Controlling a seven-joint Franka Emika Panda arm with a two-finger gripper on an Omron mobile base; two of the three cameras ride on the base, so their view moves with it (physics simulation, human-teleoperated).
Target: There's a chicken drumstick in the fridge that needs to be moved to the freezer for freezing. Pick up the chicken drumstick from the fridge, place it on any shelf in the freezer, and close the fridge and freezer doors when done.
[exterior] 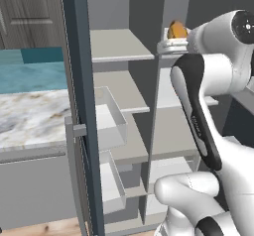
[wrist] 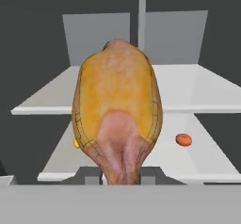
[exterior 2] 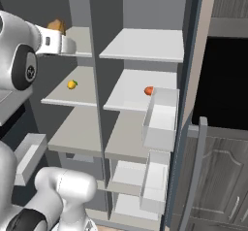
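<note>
My gripper (wrist: 121, 175) is shut on the chicken drumstick (wrist: 117, 110), a golden-brown piece with a pale pink bone end that sits between the fingertips (wrist: 89, 173). In the left base view the drumstick (exterior: 177, 30) rises above the gripper (exterior: 171, 45), level with the top shelf and close to the central divider (exterior: 155, 106). From the right base view the drumstick (exterior 2: 56, 26) and gripper (exterior 2: 69, 44) hang in front of the left compartment's top shelf (exterior 2: 80, 41). Both doors stand open, the left door (exterior: 79, 106) and the right door (exterior 2: 191, 104).
A small yellow fruit (exterior 2: 71, 84) lies on the left compartment's middle shelf and a red one (exterior 2: 148, 90) on the right compartment's shelf (exterior 2: 140, 87). Door bins (exterior 2: 160, 118) jut inward from the right door, and others (exterior: 110, 121) from the left. A marble counter (exterior: 30, 116) lies left.
</note>
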